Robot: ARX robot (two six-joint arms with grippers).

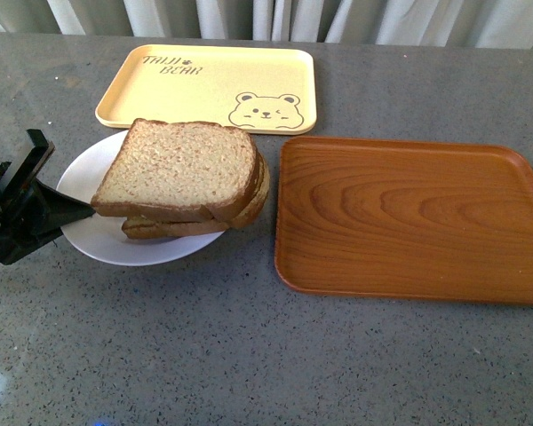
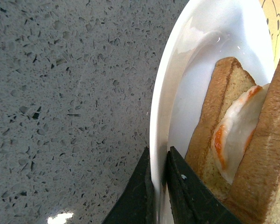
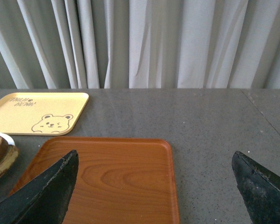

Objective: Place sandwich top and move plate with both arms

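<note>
Left pincer (image 2: 158, 153): closed on the rim of the plate (image 1: 82, 180). In the left wrist view, one finger lies outside the rim and the other inside it, with the rim clamped between them. In the front view the pincer grips the plate's left edge.

Right pincer (image 3: 154, 161): open, with the fingers spread wide and nothing between them. It hangs short of the near edge of the wood tray (image 1: 409, 222), touching nothing. It does not appear in the front view.

Tabletop (image 1: 249, 355): grey speckled stone. It carries both trays and the plate.

Curtain (image 3: 154, 42): pale and pleated, hanging behind the far edge of the tabletop.

Wood tray: brown, wood-grained, rectangular. It lies flat on the right half of the tabletop, just beside the plate, and is bare.

Yellow tray (image 1: 204, 84): rectangular, printed with a bear face. It lies behind the plate, with its near edge just beside the plate's far rim.

Plate: round, white and shallow. It sits left of the wood tray.

Sandwich top (image 1: 182, 169): a brown slice lying face up on the stack on the plate, slightly askew over the slice below.

Bottom slice (image 1: 169, 228): it rests on the plate, and its edge shows under the sandwich top.

Egg (image 2: 233, 135): white with an orange rim, sandwiched between the two slices. It is seen only in the left wrist view.
</note>
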